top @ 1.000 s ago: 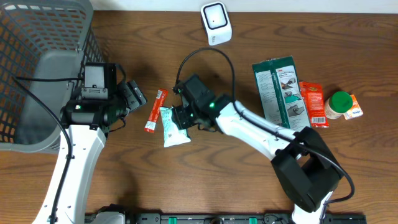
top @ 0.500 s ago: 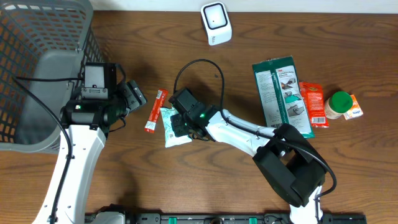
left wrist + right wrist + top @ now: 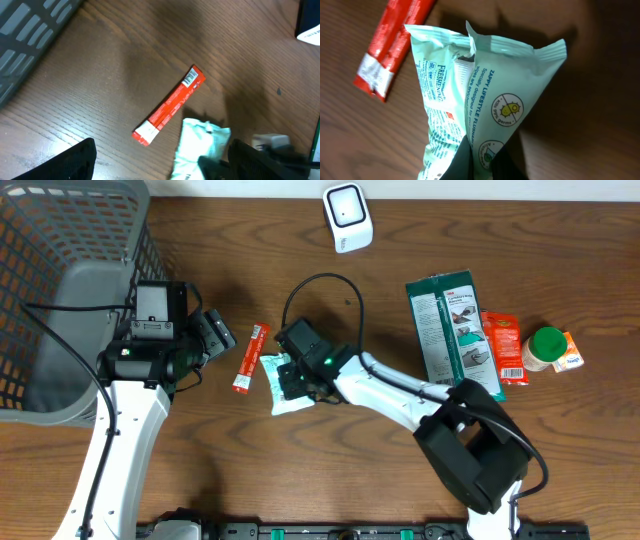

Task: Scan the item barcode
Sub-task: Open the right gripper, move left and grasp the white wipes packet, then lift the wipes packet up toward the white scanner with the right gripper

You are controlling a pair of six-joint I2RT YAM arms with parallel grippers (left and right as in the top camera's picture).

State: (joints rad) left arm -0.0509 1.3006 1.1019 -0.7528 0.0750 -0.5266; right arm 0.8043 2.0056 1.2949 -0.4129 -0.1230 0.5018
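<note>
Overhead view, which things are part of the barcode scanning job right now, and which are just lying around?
In the job: green wipes packet, pinched in the right tool; white scanner.
Lying about: red stick sachet; dark green box; orange packet; green-lidded jar; grey basket.

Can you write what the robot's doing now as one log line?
right tool: shut on wipes packet | left tool: open, empty | scan: not yet done

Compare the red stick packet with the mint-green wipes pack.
The red stick packet is slim and narrow; the mint-green wipes pack is wider and puffy. The red stick packet lies flat and untouched; the mint-green wipes pack is pinched and creased in the right end effector. Both are printed wrappers.
</note>
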